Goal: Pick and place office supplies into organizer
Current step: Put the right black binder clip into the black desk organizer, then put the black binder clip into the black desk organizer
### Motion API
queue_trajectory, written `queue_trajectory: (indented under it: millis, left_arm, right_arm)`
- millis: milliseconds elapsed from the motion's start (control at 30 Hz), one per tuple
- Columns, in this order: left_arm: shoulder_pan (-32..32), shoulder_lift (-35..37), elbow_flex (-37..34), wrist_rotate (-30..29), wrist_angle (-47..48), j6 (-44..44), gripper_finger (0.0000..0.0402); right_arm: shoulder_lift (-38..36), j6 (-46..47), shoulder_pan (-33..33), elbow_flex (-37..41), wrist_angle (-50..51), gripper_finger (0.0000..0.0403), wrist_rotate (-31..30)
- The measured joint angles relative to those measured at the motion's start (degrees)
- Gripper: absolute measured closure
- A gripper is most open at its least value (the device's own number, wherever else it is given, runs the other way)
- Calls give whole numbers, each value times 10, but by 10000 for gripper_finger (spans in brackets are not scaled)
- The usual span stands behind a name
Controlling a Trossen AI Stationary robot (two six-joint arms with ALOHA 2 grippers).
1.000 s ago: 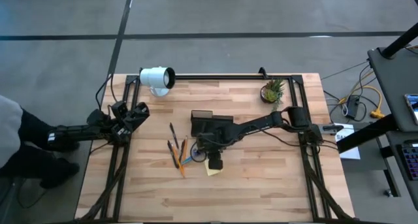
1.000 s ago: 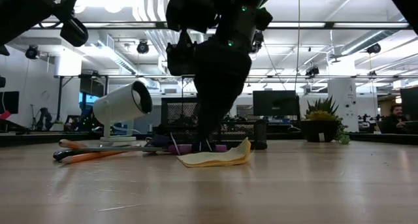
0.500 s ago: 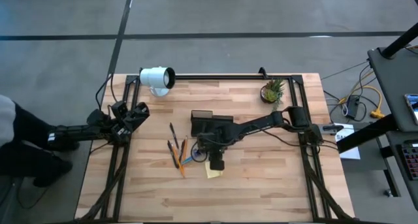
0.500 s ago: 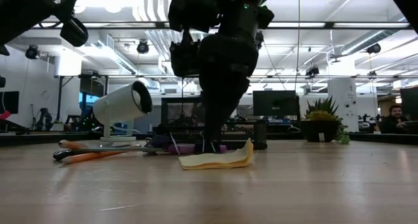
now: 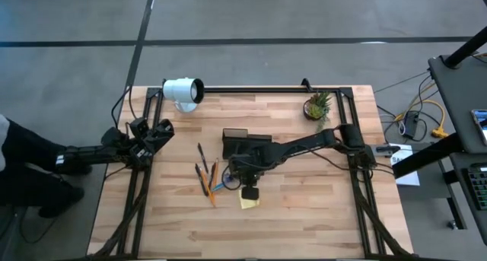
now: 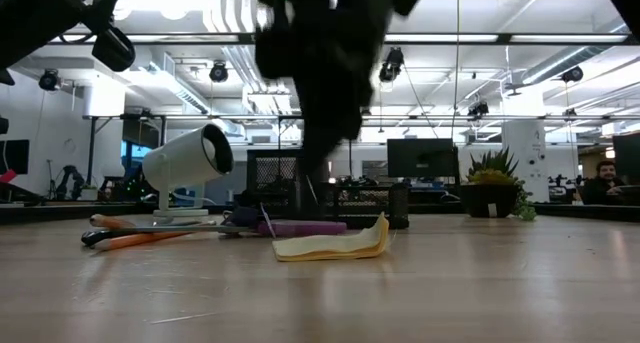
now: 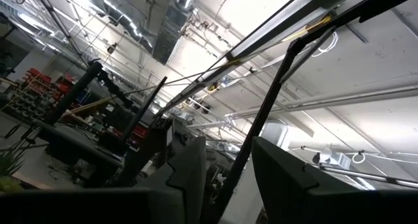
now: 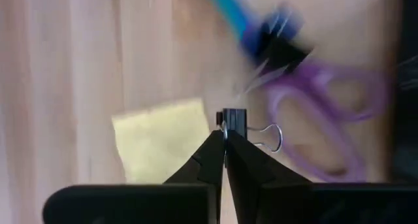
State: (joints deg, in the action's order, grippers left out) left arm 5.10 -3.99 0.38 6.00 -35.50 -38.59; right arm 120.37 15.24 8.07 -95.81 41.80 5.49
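A binder clip is now pinched in the right pincer, which has just snapped closed and is lifting above the sticky-note pad and scissors; the organizer is waiting just behind.

A white sign with large printed letters lies at the right, beyond the table.

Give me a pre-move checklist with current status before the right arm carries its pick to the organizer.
1. Right gripper shut on the binder clip: ok.
2. Clip lifted off the table: ok.
3. Purple scissors free of the clip: ok, they lie apart.
4. Yellow sticky-note pad not dragged along: ok, it lies flat beside the clip.
5. Organizer reachable, unobstructed: ok.
6. Left gripper parked at the table's left edge, out of the path: ok.
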Motion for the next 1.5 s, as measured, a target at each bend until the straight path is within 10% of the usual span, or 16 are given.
queue_trajectory:
  millis: [200,900,1333,1500]
  left_arm:
    - [0,0,0,0,0,0,292]
    - [0,-1,0,0,0,0,292]
    - [0,-1,0,0,0,0,292]
    - [0,-1,0,0,0,0,292]
  right_arm:
    - [-22,28,-8,-35,-4,395,-158]
    - [45,114,-61,-43,-81,394,-231]
    - [48,143,-58,-42,-78,321,-176]
    - [29,-17,-36,-41,-43,259,-107]
